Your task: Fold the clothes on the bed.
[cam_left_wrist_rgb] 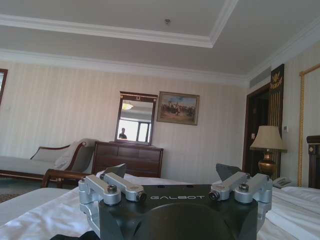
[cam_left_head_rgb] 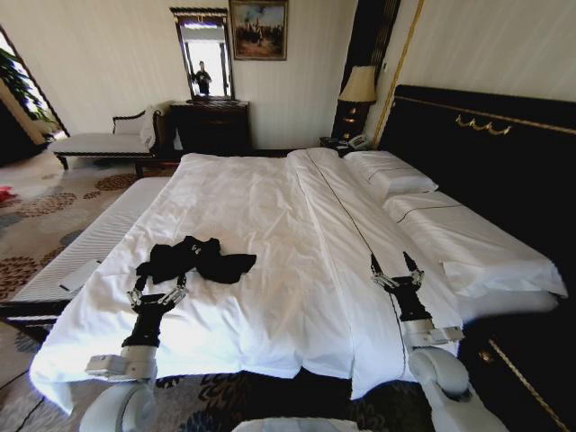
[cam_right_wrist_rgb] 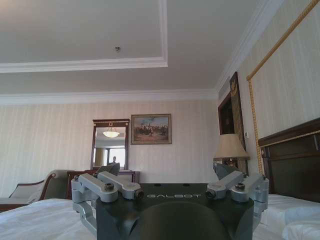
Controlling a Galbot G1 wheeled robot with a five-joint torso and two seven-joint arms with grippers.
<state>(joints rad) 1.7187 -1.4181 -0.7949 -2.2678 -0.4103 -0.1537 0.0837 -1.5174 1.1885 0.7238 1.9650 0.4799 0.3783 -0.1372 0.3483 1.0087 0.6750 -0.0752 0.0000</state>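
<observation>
Folding not yet begun: T-shirt (cam_left_head_rgb: 195, 259) bunched in a dark heap on the near left part of the bed (cam_left_head_rgb: 297, 270).

Left end effector (cam_left_head_rgb: 158, 290) low over the duvet with fingers spread wide, empty, the heap just beyond its tips, perhaps touching. Further right, nothing but smooth white duvet. Right end effector (cam_left_head_rgb: 397, 270) likewise wide and empty, well apart from the T-shirt, near the pillows' side.

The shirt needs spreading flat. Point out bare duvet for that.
Widest bare patch: duvet between the crumpled black T-shirt and the center seam. More lies beyond the shirt toward the pillows. Crowded: the near left edge, where the open left gripper hovers by the shirt. The open right gripper occupies the right strip.
</observation>
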